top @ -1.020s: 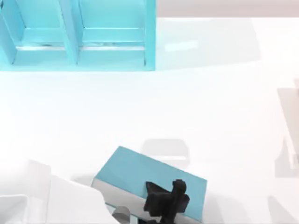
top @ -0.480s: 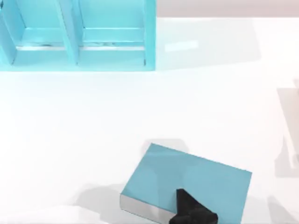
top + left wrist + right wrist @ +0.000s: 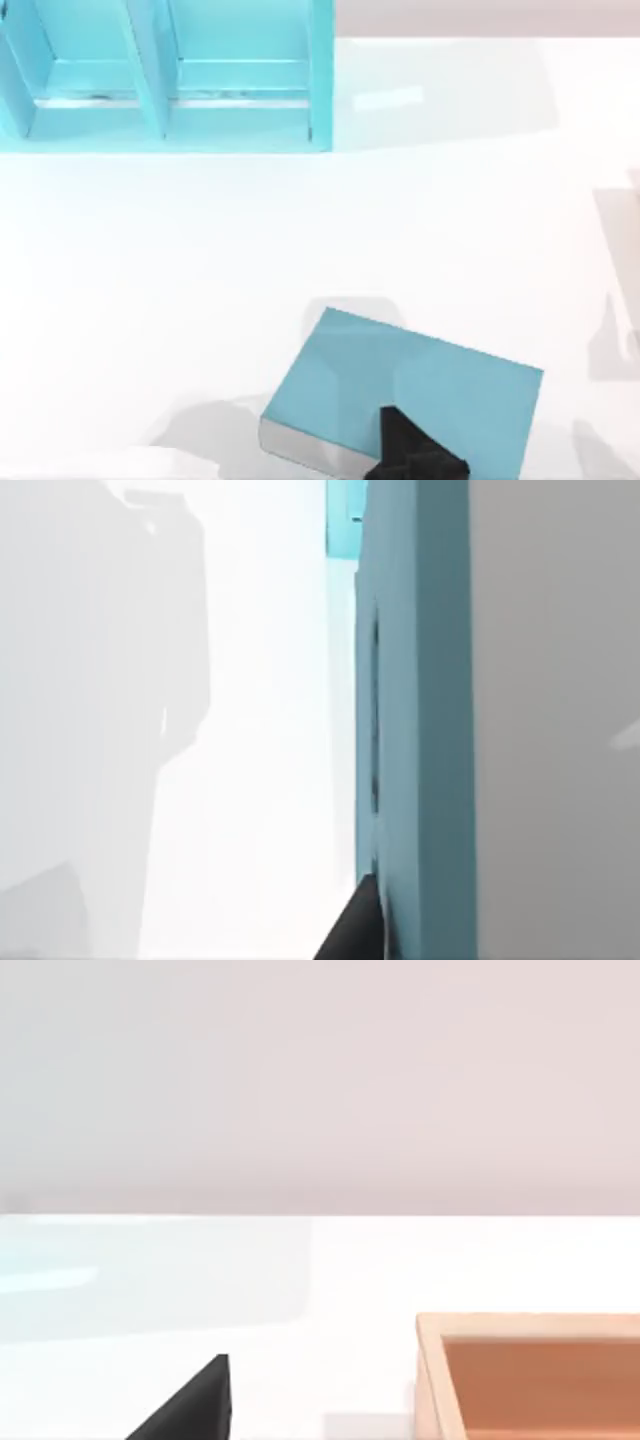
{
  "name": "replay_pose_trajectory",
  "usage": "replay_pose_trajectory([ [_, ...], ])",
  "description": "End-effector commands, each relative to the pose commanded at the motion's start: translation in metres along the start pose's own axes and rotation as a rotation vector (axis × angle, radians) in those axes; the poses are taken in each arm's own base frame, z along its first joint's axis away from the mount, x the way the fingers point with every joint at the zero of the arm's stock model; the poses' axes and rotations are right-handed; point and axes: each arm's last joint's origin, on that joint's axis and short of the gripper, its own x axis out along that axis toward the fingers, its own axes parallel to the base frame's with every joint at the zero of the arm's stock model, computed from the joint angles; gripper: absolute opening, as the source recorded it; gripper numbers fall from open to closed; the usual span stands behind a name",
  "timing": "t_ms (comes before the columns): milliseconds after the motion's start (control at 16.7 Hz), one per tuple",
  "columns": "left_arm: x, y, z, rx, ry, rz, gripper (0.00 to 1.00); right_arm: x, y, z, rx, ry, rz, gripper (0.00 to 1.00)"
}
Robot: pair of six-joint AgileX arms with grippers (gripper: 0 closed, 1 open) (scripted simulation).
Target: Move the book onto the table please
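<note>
Currently my left pincer (image 3: 415,455) is clamped on the book (image 3: 400,395) at its near edge, lower centre of the top view, above the worktop (image 3: 200,260). Book looks thick, rigid, fairly heavy, smooth-covered; one-edge grip could let it sag.

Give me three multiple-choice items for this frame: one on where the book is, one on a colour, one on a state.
1. Where is the book in the top view?
A. Inside the shelf
B. Near the bottom edge, right of centre
C. At the table's far right corner

2. What colour is the shelf?
A. Teal
B. Red
C. Black

3. How does the left gripper stand to the book?
A. Far off by the shelf
B. Parked on the table, apart from the book
C. On the book's near edge

Answers: 1 B, the cover lies low in the view, clear of the shelf. 2 A, its walls match the book. 3 C, its dark fingers overlap the cover.
</note>
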Motion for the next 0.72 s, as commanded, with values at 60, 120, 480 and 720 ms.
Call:
replay_pose_trajectory([
  [60,-0.002,0.0,0.0,-0.001,0.001,0.0,0.0,0.0,0.0,0.0,0.0,0.0,0.0,1.0],
  [120,-0.003,0.0,0.0,-0.002,0.002,0.0,0.0,0.0,0.0,0.0,0.0,0.0,0.0,1.0],
  [480,-0.003,0.001,0.0,0.0,0.0,-0.001,0.0,0.0,0.0,0.0,0.0,0.0,0.0,1.0],
  [720,0.002,0.022,0.0,0.002,-0.002,0.001,0.0,0.0,0.0,0.0,0.0,0.0,0.0,1.0],
])
